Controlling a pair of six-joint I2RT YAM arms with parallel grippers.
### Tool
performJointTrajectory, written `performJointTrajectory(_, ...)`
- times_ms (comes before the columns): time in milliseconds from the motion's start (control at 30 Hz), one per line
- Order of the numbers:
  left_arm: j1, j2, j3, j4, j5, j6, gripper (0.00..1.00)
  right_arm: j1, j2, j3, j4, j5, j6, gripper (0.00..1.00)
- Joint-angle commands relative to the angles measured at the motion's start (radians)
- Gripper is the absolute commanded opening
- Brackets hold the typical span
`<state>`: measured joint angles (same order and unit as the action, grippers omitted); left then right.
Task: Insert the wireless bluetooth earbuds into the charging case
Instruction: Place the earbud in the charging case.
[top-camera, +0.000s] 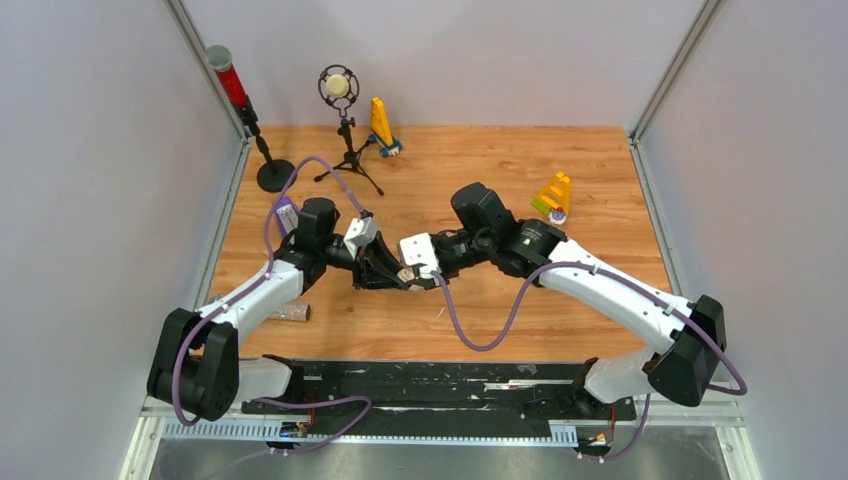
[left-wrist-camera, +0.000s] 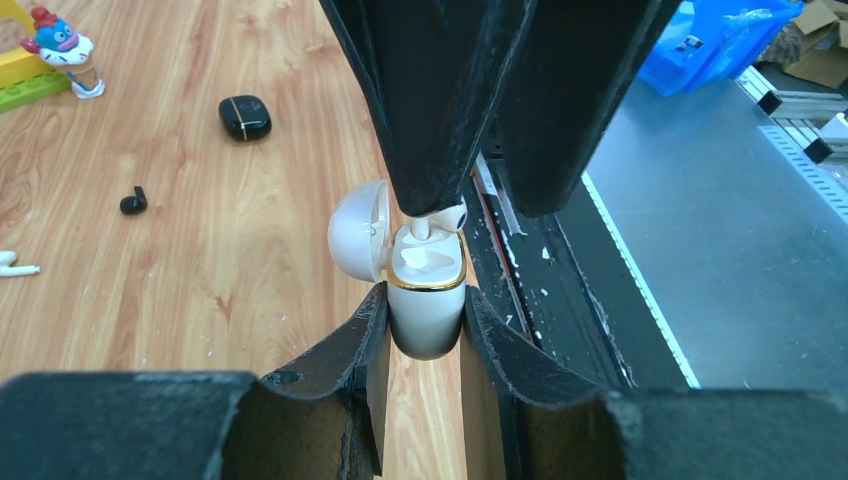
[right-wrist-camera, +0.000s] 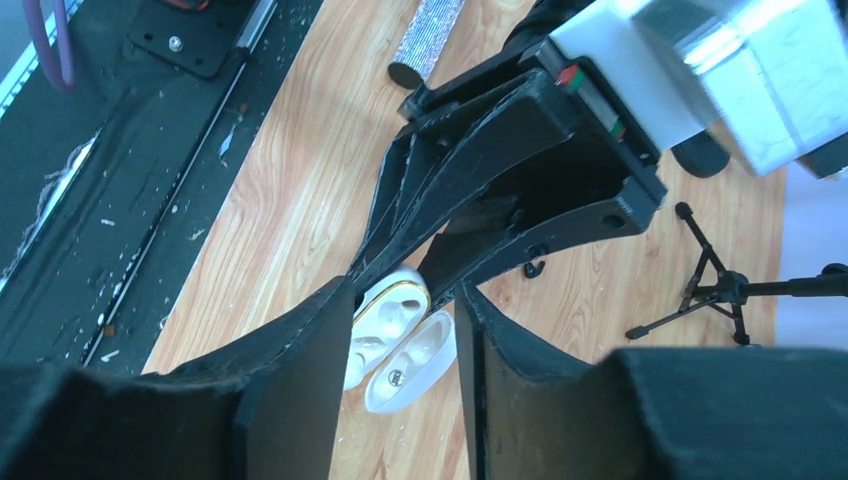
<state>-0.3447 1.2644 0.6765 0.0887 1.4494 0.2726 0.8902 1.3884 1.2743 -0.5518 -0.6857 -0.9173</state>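
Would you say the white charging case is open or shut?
Open: the white charging case in the left gripper has its lid swung aside, baring gold-rimmed wells; the right gripper holds nothing there.

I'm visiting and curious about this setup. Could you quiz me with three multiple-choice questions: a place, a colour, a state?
1. Where is the black case?
A. On the wooden table, lying by itself.
B. In the left gripper.
C. On the grey metal.
2. The rim of the white case is:
A. Red.
B. Gold.
C. Blue.
3. The lid of the white case is:
A. Shut.
B. Lying on the table.
C. Hinged open.
Answers: 1 A, it lies alone on the wood; 2 B, a gold band rings its mouth; 3 C, the lid stands swung aside.
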Motion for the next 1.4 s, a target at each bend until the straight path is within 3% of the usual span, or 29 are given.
performJointTrajectory(0, -0.004, 0.000, 0.031, -0.007, 0.021, 0.028, 0.33, 0.013, -0.034, 0.014, 0.094, 0.007, 0.086, 0.46)
performJointTrajectory(133, -0.004, -0.001, 0.032, -0.014, 0.021, 0.031, 0.32, 0.014, -0.048, 0.028, 0.085, 0.039, 0.090, 0.52)
performJointTrajectory(400, -0.004, -0.006, 0.035, -0.025, 0.021, 0.042, 0.33, 0.011, -0.130, -0.082, 0.048, 0.162, -0.079, 0.82)
performJointTrajectory(833, -0.005, -0.012, 0.037, -0.036, 0.023, 0.048, 0.32, 0.011, -0.098, -0.130, 0.117, 0.193, -0.080, 0.90)
performJointTrajectory(933, -0.005, -0.010, 0.037, -0.038, 0.025, 0.052, 0.32, 0.012, -0.089, -0.127, 0.141, 0.202, -0.064, 0.99)
performJointTrajectory(1367, -0.005, -0.008, 0.040, -0.047, 0.031, 0.064, 0.32, 0.013, -0.038, -0.081, 0.214, 0.230, 0.021, 1.00)
